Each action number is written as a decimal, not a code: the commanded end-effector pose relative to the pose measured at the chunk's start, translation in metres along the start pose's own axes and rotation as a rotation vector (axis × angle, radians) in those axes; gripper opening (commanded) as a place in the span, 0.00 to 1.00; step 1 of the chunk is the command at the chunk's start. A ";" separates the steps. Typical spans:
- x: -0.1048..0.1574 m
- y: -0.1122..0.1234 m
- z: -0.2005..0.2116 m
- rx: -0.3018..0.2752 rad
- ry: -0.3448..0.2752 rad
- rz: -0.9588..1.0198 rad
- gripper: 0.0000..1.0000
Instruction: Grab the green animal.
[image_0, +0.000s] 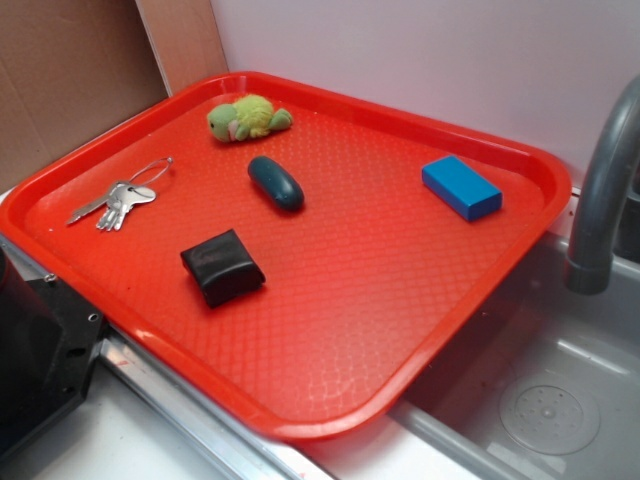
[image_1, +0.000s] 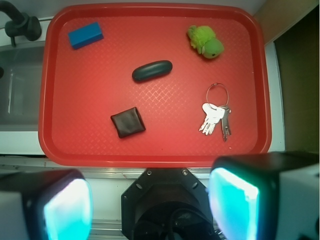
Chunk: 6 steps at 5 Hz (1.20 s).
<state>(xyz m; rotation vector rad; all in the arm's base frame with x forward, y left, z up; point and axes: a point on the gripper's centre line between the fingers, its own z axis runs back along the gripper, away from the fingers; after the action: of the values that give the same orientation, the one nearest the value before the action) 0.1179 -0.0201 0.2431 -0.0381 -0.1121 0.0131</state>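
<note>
The green animal (image_0: 248, 117) is a small fuzzy plush with a yellow-green shell, lying at the far corner of the red tray (image_0: 470, 290). In the wrist view it (image_1: 205, 41) lies at the tray's upper right. My gripper (image_1: 150, 207) is open and empty, high above the robot's base, outside the near edge of the tray (image_1: 150, 157) and far from the animal. Its two pads (image_1: 232, 202) show at the bottom of the wrist view with a wide gap between them. The gripper itself does not show in the exterior view.
On the tray lie a dark teal oval (image_0: 276, 183), a black pouch (image_0: 222, 266), a bunch of keys (image_0: 122, 202) and a blue block (image_0: 461, 187). A grey faucet (image_0: 603, 190) and sink (image_0: 540, 400) are to the right. The black robot base (image_0: 35, 350) is at lower left.
</note>
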 end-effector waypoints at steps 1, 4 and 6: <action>0.000 0.000 0.000 0.000 0.000 0.000 1.00; 0.121 0.072 -0.042 0.089 0.125 -0.045 1.00; 0.158 0.103 -0.107 0.096 0.207 -0.493 1.00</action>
<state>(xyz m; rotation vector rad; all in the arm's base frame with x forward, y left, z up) 0.2800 0.0873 0.1398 0.0633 0.1262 -0.4858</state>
